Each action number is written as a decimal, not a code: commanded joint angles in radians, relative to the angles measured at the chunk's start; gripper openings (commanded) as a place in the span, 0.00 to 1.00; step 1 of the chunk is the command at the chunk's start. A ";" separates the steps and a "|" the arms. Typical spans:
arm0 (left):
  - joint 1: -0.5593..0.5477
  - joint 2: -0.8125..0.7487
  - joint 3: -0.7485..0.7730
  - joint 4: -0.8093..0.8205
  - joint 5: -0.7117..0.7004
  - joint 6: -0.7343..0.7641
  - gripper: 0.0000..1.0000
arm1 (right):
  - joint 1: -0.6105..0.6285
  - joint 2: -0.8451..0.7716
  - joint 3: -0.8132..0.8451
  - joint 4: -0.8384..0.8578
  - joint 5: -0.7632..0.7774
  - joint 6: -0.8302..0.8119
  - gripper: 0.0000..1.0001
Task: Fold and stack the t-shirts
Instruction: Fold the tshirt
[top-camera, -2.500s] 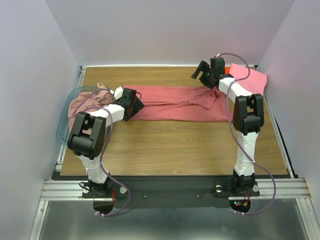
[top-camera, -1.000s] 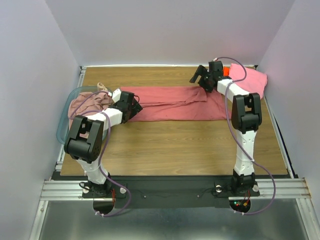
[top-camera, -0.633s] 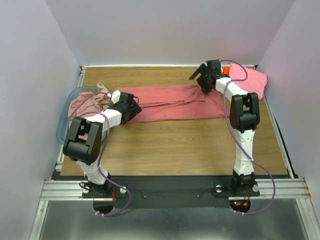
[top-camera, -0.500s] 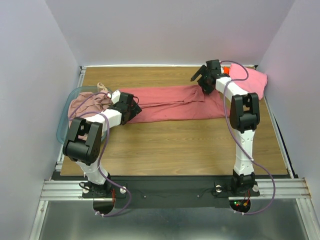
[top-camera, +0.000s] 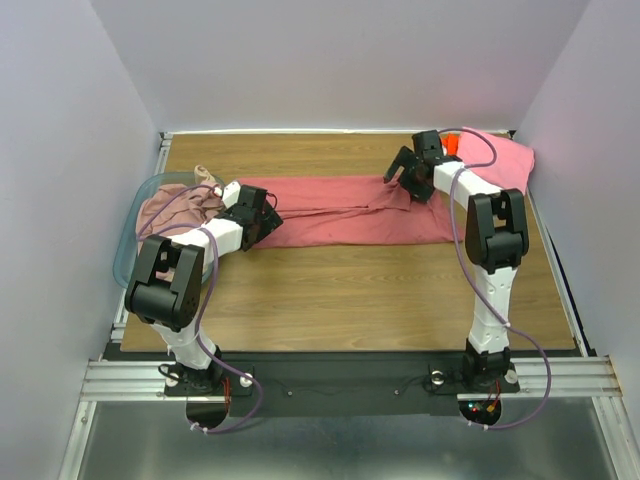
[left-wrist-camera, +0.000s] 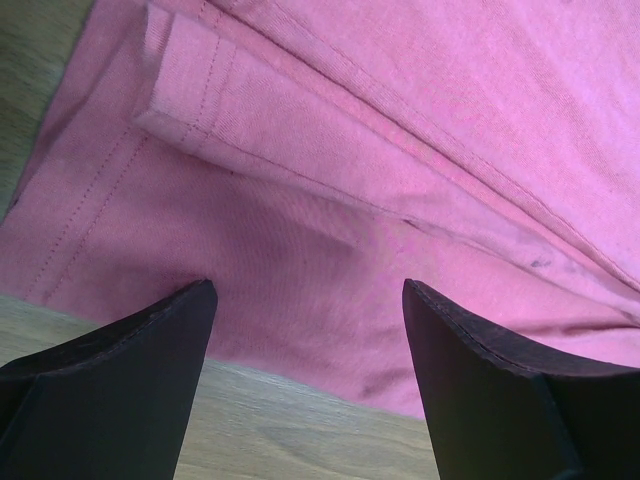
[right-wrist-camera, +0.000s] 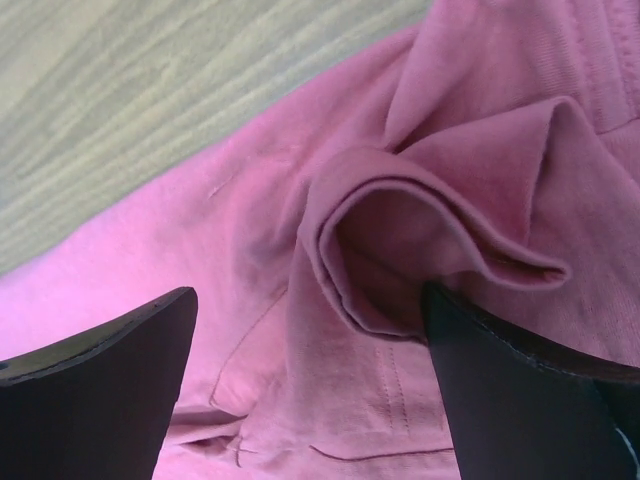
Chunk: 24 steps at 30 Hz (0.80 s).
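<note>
While both jaws gape over the salmon-red shirt (top-camera: 340, 205), tabletop (top-camera: 350, 290) borders its near hem.

You've got a long dusty salmon-red t-shirt (top-camera: 340, 208) mid-frame: matt knit cloth, fine weave, stitched hems, soft creases. Brown tabletop (top-camera: 350, 290): smooth wood-grain, slight sheen. Translucent blue-green basket (top-camera: 122, 250) at the left edge: glossy plastic. Silver rail (top-camera: 330, 378) along the bottom: brushed metal. Black fingers (left-wrist-camera: 120, 350) of your left gripper (left-wrist-camera: 307, 290): matt, faintly grainy.
</note>
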 joint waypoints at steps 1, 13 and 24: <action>0.009 -0.031 -0.021 -0.065 -0.015 0.014 0.88 | 0.026 -0.060 -0.019 -0.033 -0.081 -0.060 1.00; 0.009 -0.025 -0.019 -0.059 -0.012 0.010 0.88 | 0.089 -0.061 0.069 -0.032 -0.074 -0.083 1.00; 0.009 -0.055 -0.039 -0.059 -0.015 0.022 0.88 | 0.089 0.138 0.364 -0.032 -0.072 -0.071 1.00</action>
